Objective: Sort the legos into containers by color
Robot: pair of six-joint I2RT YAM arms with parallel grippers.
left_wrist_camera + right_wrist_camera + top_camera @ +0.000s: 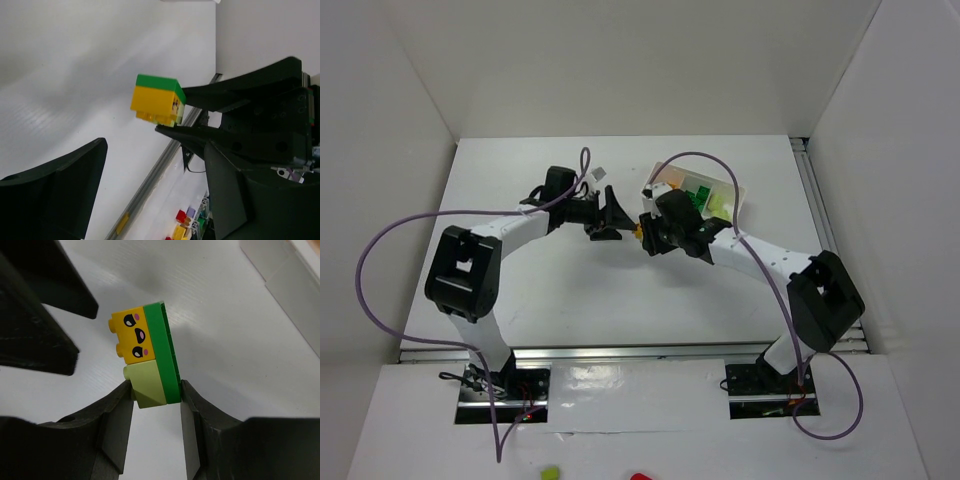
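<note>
My right gripper is shut on a small stack of legos and holds it above the table. The stack is a green plate with a yellow face brick and a pale yellow-green slope stuck to it. The stack also shows in the left wrist view and faintly in the top view. My left gripper is open and empty, close to the stack's left, not touching it. The white tray lies behind the right gripper and holds green and yellow-green bricks.
White walls enclose the table on three sides. A metal rail runs along the table's right edge. Loose coloured bricks lie beyond the table edge in the left wrist view. The tray's corner shows in the right wrist view.
</note>
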